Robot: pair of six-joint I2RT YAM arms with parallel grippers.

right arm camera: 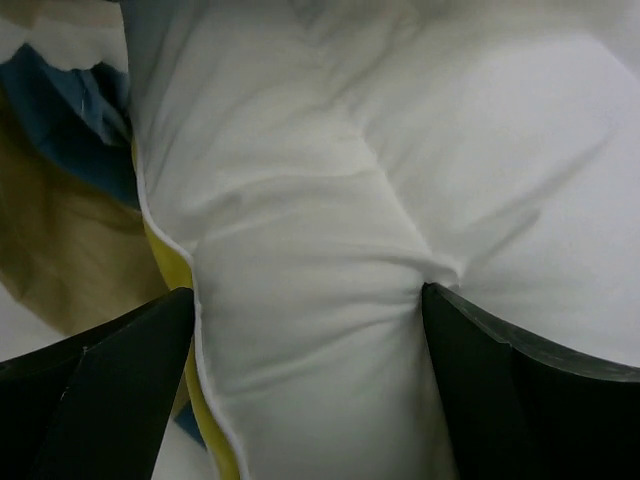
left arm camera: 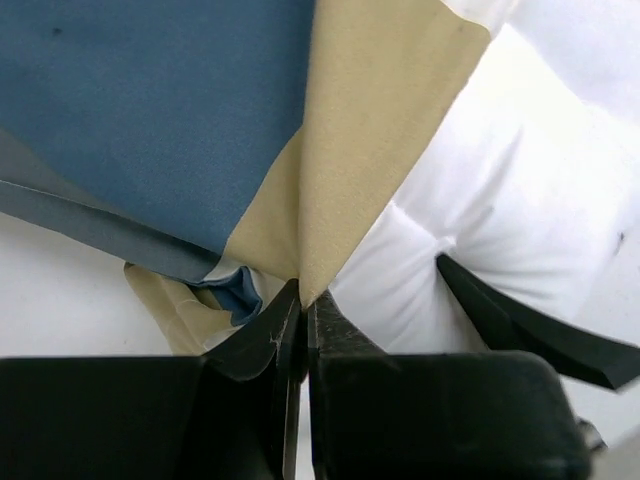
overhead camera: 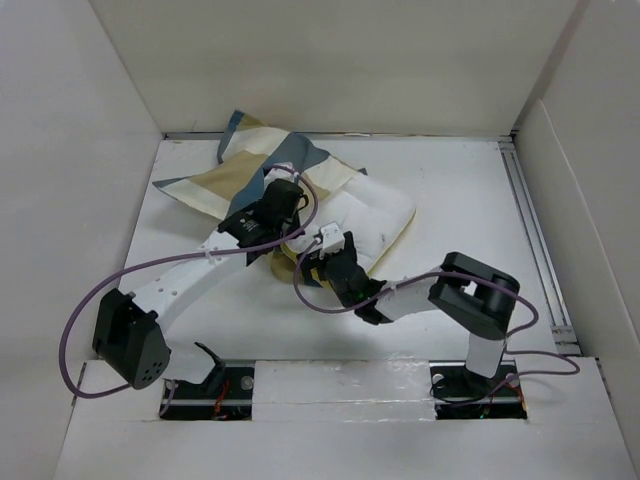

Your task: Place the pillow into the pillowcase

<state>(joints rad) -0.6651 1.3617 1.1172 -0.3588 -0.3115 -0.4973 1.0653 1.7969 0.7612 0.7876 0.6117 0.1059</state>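
The checked pillowcase [overhead camera: 245, 165] lies crumpled at the back left, partly over the white quilted pillow [overhead camera: 380, 215], which sticks out to the right. My left gripper [overhead camera: 293, 192] is shut on a tan fold of the pillowcase [left arm camera: 170, 110]; in the left wrist view its jaws [left arm camera: 303, 295] pinch the fabric edge beside the pillow [left arm camera: 500, 180]. My right gripper [overhead camera: 322, 250] is open around the pillow's near corner; in the right wrist view [right arm camera: 305, 330] its fingers stand wide apart at the pillow [right arm camera: 350, 150], next to the yellow piping [right arm camera: 170, 265]. The pillowcase [right arm camera: 60, 230] shows on the left there.
White walls [overhead camera: 80, 150] enclose the table on the left, back and right. A metal rail [overhead camera: 535, 240] runs along the right side. Purple cables [overhead camera: 90, 300] loop off both arms. One right finger [left arm camera: 520, 320] shows in the left wrist view.
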